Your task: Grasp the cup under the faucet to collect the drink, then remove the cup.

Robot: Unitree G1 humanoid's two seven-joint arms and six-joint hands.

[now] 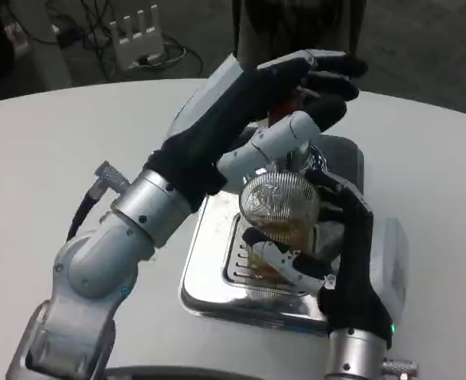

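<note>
White tabletop (pixel 51 142), rounded far edge, cables and a power strip (pixel 140 36) beyond the far left. Reaching in from the near left corner, silver left forearm (pixel 114 245), its left hand (pixel 276 99) raised over the dispenser's top near the table's middle, fingers curled forward around what looks like the faucet lever (pixel 296 95); hard to tell whether actually gripped or merely pressed, the contact hidden under the palm. Directly below, ribbed clear cup (pixel 280 207), upright on the slotted chrome drip tray (pixel 209 273), amber drink visible in its lower part, seemingly well short of the rim. Wrapped around the cup from the right side, right hand (pixel 339 253), dark fingers behind and a white finger across the front, holding the glass, wrist rising from the near edge of the table. Judged to be mid-fill, removal not yet begun. Risks from here: overfilling and spill onto the tray if the lever stays down too long; dribble onto the tray and table if the cup leaves before flow stops; slip of the smooth, heavier glass through a loose grasp; a knock against the spout or the left hand's fingers directly overhead if lifted straight up rather than drawn out toward the near edge first.
</note>
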